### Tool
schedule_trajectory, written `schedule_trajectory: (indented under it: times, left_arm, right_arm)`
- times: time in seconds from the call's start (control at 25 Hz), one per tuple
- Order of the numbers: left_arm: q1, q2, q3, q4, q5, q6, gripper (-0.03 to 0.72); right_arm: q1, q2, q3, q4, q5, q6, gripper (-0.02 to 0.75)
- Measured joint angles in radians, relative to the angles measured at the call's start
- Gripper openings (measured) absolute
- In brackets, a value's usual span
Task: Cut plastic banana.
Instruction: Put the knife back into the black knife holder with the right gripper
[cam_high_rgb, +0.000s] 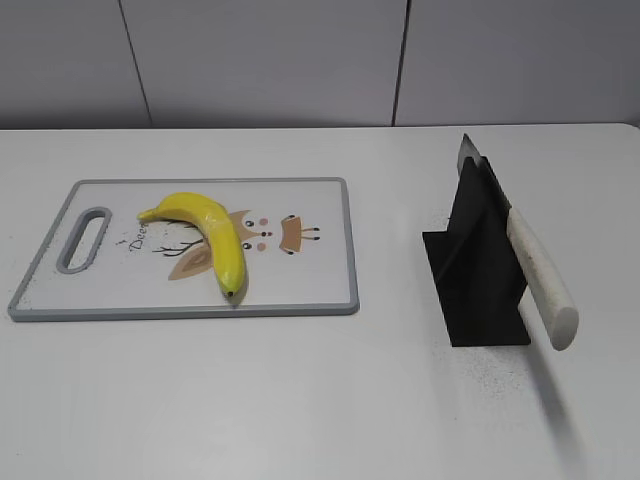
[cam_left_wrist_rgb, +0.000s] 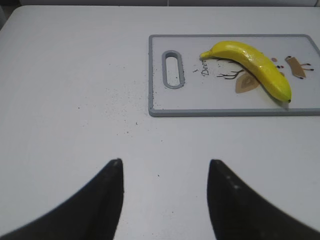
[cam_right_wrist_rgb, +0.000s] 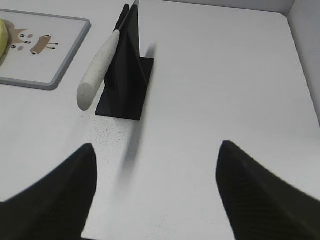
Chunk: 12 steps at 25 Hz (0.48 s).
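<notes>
While nothing is yet in hand, the entries below run from largest item to smallest, each with its hazard.

Worktop (cam_high_rgb: 320, 400): white and smooth, with dark specks near the stand. Risk: a low-friction surface lets whatever is pushed on it slide.

Cutting board (cam_high_rgb: 300, 290): grey-rimmed, deer print, lying flat at 9 o'clock of the exterior view, handle slot at its far left. Risk: unheld, it may skid or turn under a downward cut.

Knife stand (cam_high_rgb: 478, 275): black, upright, at 3 o'clock of the board and well apart from it. Risk: appears light; a skewed pull on the knife could tip or drag it.

Knife (cam_high_rgb: 540, 275): blade slotted in the stand, pale handle jutting toward 5 o'clock, free of the worktop. Risk: a grasp near the handle's end may let it pivot, spoiling blade alignment.

Plastic banana (cam_high_rgb: 212, 232): on the board's middle, stem toward 10 o'clock, dark tip toward 5 o'clock. Risk: glossy and curved, so likely to roll or shoot sideways under the blade unless steadied.

Right gripper (cam_right_wrist_rgb: 155, 195): jaws spread wide, empty, short of the handle.

Left gripper (cam_left_wrist_rgb: 165, 197): jaws parted, empty, over bare worktop at 7 o'clock of the board.
</notes>
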Motion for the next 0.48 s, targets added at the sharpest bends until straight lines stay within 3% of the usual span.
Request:
schedule_trajectory:
  times: [0.48]
  left_arm:
    - [0.000, 0.000, 0.000, 0.000, 0.000, 0.000, 0.525]
  right_arm:
    - [0.000, 0.000, 0.000, 0.000, 0.000, 0.000, 0.559]
